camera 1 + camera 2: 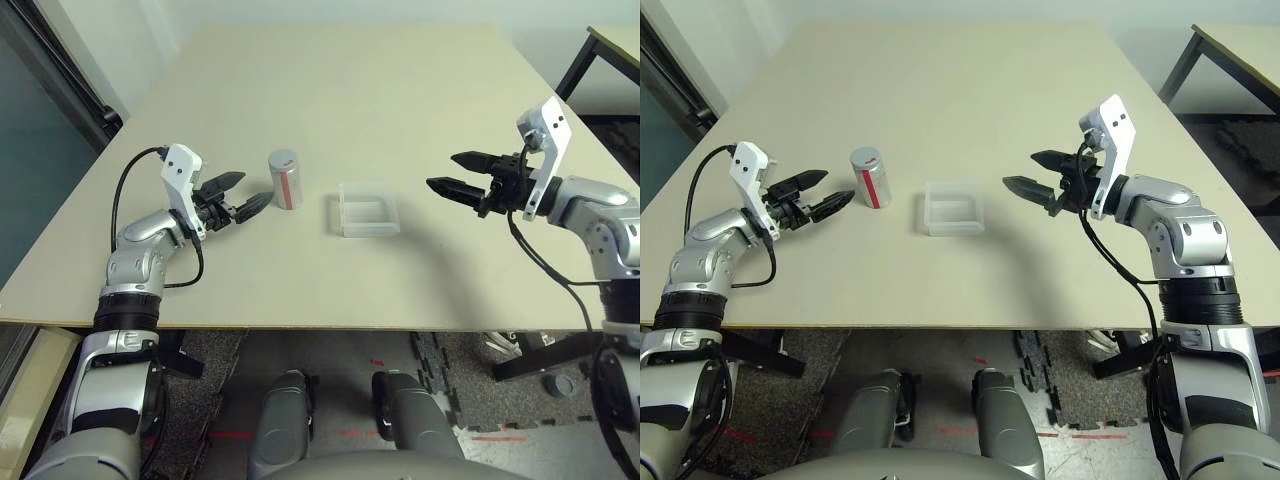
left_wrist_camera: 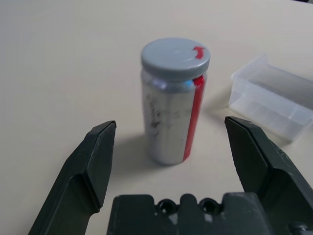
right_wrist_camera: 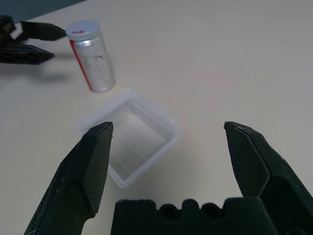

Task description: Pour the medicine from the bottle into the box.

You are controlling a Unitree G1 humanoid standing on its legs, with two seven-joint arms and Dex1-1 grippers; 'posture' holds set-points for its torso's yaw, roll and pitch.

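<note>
Both my end effectors are released, the left end effector just beside the capped bottle. Clumsy closing could topple it toward the box.

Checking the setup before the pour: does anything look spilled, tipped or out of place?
Nothing stands out. The bottle stands upright with its cap on, the box sits flat beside it, and both open grippers, left and right, hold nothing.
</note>
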